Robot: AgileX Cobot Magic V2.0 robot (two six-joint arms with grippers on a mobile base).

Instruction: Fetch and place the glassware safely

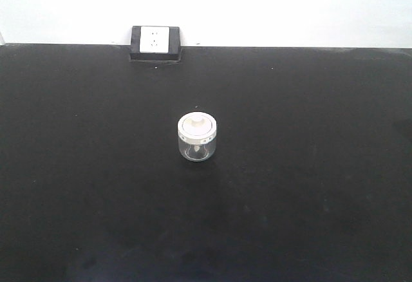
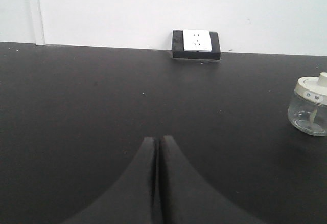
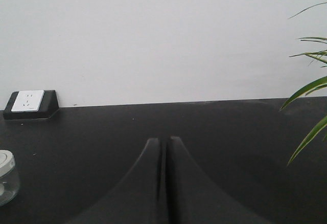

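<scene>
The glassware, a squat clear jar (image 1: 197, 137) with an off-white knobbed lid, stands upright in the middle of the black table (image 1: 309, 166). The left wrist view has the jar (image 2: 309, 106) at the right edge, well to the right of my left gripper (image 2: 158, 140), which is shut with nothing between its dark fingers. In the right wrist view only part of the jar (image 3: 6, 177) shows at the lower left edge, far left of my right gripper (image 3: 163, 141), also shut and empty. Neither gripper appears in the front view.
A black block with a white wall socket (image 1: 155, 42) sits at the table's back edge against the white wall. Green plant leaves (image 3: 309, 91) reach in from the right side in the right wrist view.
</scene>
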